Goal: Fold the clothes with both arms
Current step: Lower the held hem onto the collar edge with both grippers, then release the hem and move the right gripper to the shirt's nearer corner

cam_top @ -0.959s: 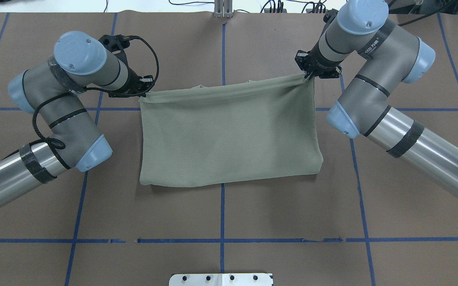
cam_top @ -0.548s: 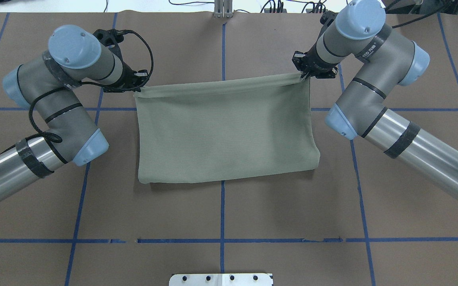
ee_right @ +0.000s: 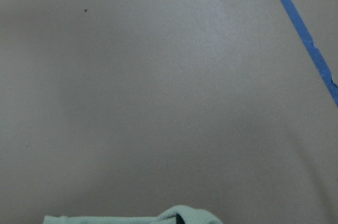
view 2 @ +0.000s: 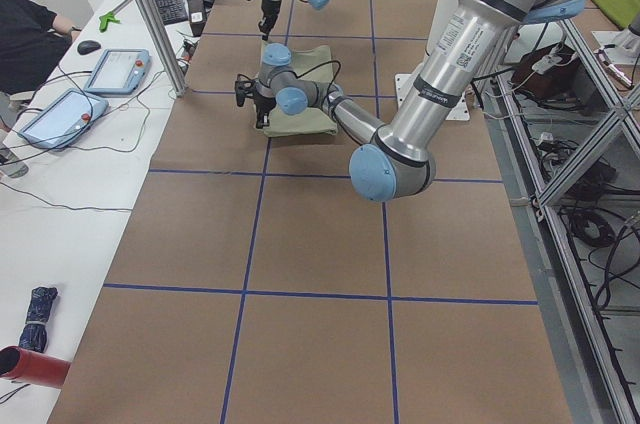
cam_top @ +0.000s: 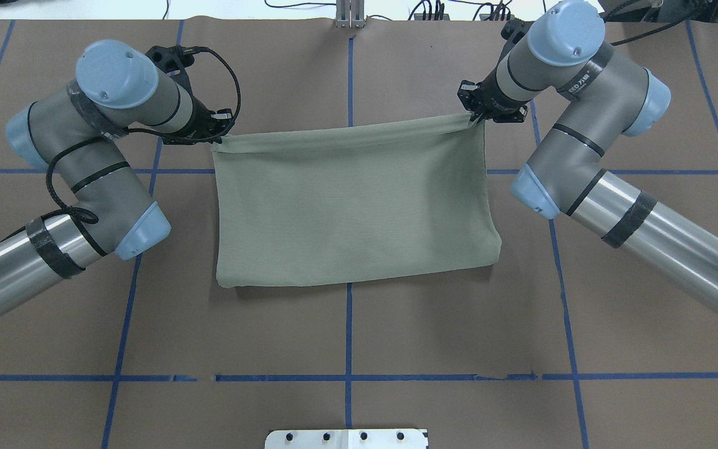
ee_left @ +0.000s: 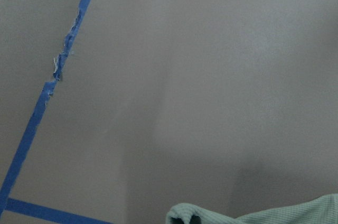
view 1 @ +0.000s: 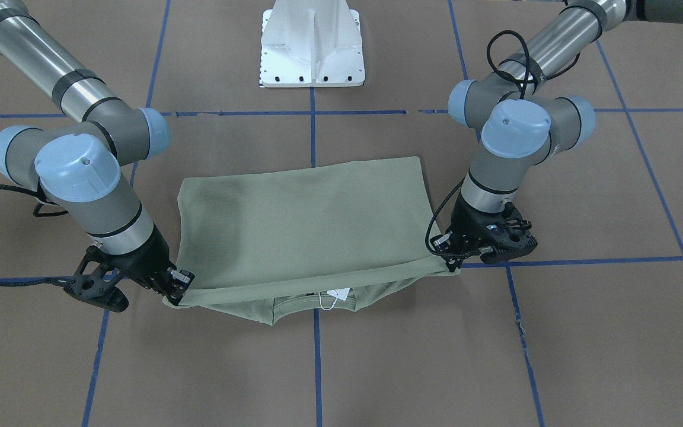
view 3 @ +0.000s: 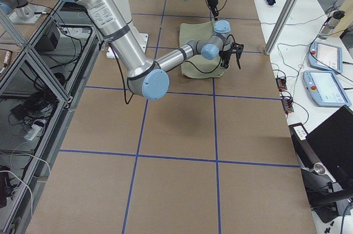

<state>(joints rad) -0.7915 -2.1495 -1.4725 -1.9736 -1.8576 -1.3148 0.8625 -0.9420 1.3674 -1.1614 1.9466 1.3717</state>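
My left gripper (cam_top: pixel 215 135) and right gripper (cam_top: pixel 477 118) each pinch a far corner of the folded green shirt (cam_top: pixel 353 206) on the brown table (cam_top: pixel 459 324).

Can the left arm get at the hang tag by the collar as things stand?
Probably not. The left tool is shut on a corner of the shirt, and the hang tag sits mid-edge, tucked partly under the held fold. It would have to let go first.
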